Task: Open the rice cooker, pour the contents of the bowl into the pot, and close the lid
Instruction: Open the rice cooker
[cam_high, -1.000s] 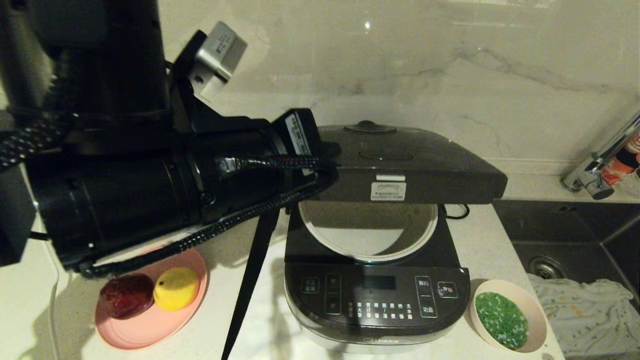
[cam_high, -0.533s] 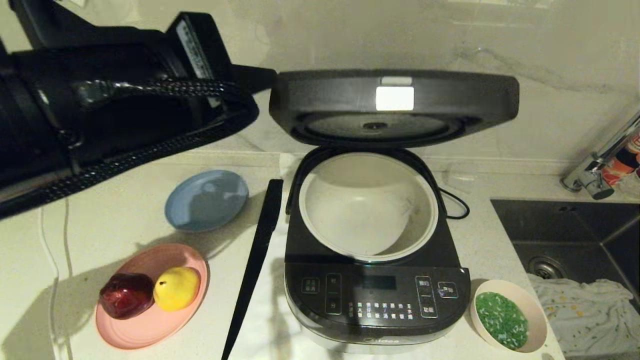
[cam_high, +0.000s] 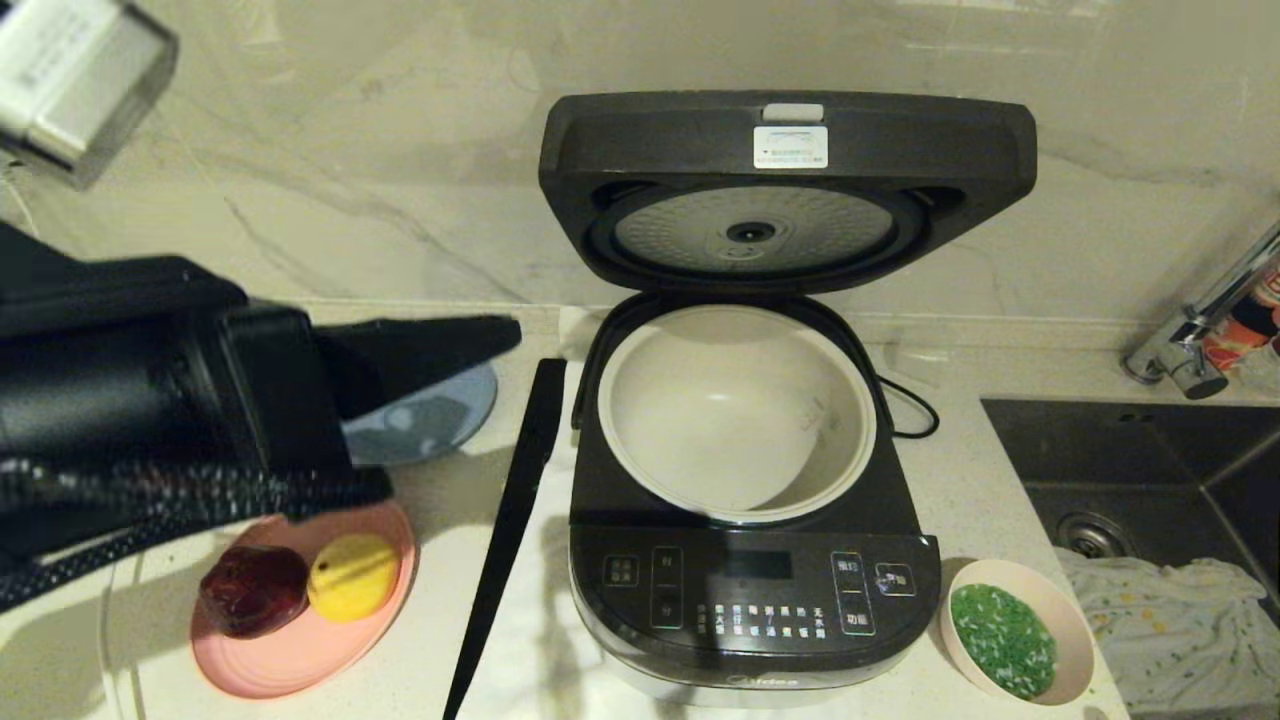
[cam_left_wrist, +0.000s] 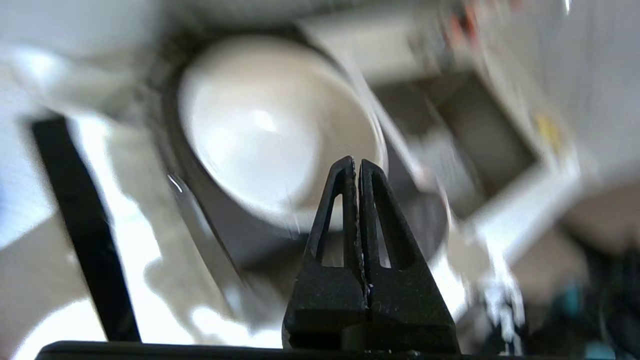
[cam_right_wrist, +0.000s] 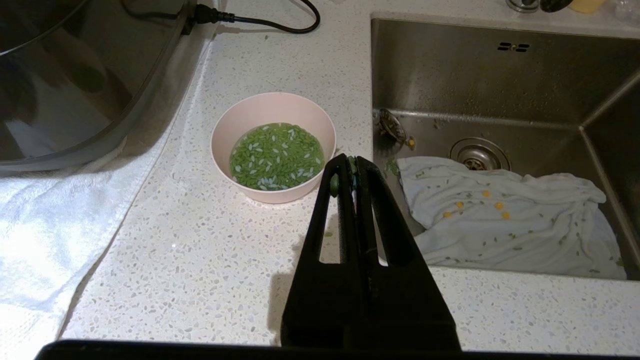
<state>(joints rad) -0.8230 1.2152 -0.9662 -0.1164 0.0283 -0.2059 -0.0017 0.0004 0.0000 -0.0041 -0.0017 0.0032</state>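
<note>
Lid (cam_high: 787, 190) stands upright at top centre, so the pot (cam_high: 737, 412) gapes wide, ready for pouring. Left gripper (cam_left_wrist: 356, 172) hangs at mid-left, fingers pressed together, empty, clear of the rice cooker (cam_high: 752, 600). Right gripper (cam_right_wrist: 351, 170) waits closed and empty near the bowl (cam_right_wrist: 273, 146), lower right in the head view, with its green contents (cam_right_wrist: 275, 156) unpoured. Count: one cooker, one bowl, two plates, two fruits.

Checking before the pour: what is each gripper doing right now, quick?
Left gripper: shut, holding nothing, off to the side of the open rice cooker.
Right gripper: shut, empty, above the counter near the bowl.
</note>
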